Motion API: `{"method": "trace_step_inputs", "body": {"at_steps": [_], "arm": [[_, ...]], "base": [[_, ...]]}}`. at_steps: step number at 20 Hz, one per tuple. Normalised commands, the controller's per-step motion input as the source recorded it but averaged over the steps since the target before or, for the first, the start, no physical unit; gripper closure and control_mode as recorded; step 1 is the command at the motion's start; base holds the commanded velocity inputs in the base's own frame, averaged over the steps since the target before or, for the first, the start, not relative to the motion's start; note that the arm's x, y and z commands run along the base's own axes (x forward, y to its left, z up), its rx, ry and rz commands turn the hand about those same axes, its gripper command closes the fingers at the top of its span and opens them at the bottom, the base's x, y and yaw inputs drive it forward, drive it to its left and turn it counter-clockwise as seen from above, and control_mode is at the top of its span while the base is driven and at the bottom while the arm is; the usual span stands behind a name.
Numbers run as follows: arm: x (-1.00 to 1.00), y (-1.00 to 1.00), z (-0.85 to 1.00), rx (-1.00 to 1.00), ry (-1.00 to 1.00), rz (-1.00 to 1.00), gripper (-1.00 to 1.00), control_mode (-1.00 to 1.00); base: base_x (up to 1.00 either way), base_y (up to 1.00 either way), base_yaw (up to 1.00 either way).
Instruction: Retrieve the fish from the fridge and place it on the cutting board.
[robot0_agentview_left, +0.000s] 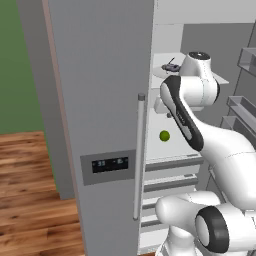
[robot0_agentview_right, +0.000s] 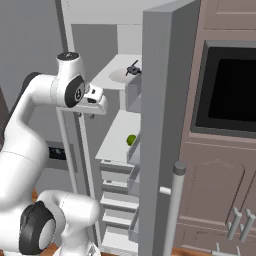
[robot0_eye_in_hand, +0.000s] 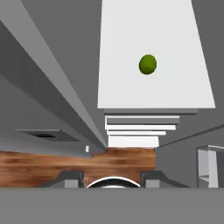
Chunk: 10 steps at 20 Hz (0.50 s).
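Note:
The fridge (robot0_agentview_left: 100, 75) stands with its doors open. On its upper white shelf a small dark fish (robot0_agentview_left: 170, 65) (robot0_agentview_right: 133, 69) lies on a round white plate (robot0_agentview_right: 120, 75). My gripper (robot0_agentview_right: 86, 115) (robot0_agentview_left: 165, 114) hangs in front of the opening, below and nearer than the fish, pointing down. In the hand view its fingertips (robot0_eye_in_hand: 73, 179) stand apart, open, with nothing between them; the gripper (robot0_eye_in_hand: 111, 180) looks down past the middle shelf (robot0_eye_in_hand: 166, 92) to the wooden floor. The cutting board is out of view.
A small green ball (robot0_agentview_left: 164, 135) (robot0_agentview_right: 131, 140) (robot0_eye_in_hand: 148, 64) rests on the middle shelf. White drawers (robot0_agentview_right: 117, 200) stack below it. The open right door (robot0_agentview_right: 165, 100) carries bins (robot0_agentview_left: 245, 60). A dark built-in oven (robot0_agentview_right: 227, 90) sits in brown cabinets at right.

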Motion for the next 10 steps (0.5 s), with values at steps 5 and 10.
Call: {"method": "trace_step_inputs", "body": {"at_steps": [5,10], "arm": [[-0.02,0.0,0.0,0.0,-0.1,0.0,-1.0,-1.0],[-0.01,-0.26,0.02,0.0,-0.14,-0.07,-1.0,-1.0]], "base": [[0.0,0.0,0.0],[0.0,0.0,0.0]]}}
